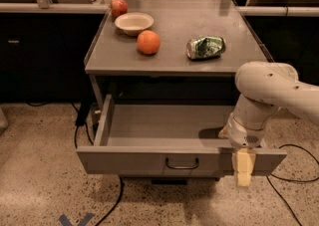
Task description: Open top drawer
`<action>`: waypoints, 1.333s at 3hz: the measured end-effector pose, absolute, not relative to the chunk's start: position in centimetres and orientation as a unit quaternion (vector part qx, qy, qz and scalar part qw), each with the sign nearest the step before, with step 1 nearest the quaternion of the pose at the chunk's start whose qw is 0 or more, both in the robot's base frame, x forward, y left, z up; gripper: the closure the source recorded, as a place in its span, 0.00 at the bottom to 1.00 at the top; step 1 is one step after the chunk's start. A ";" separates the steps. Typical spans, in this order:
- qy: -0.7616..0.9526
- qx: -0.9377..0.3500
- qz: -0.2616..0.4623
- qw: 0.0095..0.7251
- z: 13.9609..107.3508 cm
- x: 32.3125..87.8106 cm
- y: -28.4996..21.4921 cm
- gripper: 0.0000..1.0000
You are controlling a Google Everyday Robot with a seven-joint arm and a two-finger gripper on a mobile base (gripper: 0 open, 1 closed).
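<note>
The top drawer (129, 161) stands pulled well out from under the grey table, showing its shallow grey tray (164, 125) with nothing in it. Its small dark wire loop handle (182, 164) sits at the centre of the front. My gripper (244, 166) is at the right end of the drawer front, hanging over its top edge, with a pale yellow pad in front of the panel. My white arm (271, 88) comes in from the right. No other drawer fronts show.
On the grey table top (174, 21) are a cream bowl (133, 23), a red apple (118, 7), an orange (148, 42) and a crushed green can (205, 48). Dark cabinets flank the table. Black cables (113, 201) lie on the speckled floor.
</note>
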State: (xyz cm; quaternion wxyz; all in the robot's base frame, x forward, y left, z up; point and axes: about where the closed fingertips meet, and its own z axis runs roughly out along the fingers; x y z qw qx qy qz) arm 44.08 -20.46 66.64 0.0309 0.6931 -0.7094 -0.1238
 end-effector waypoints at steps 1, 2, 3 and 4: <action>-0.704 0.697 -0.131 0.037 68.3 41.2 -20.7 0.00; -0.700 0.697 -0.149 0.049 70.7 37.5 -21.2 0.00; -0.695 0.696 -0.172 0.056 72.4 34.7 -21.4 0.00; -0.694 0.697 -0.170 0.055 72.4 34.8 -21.4 0.00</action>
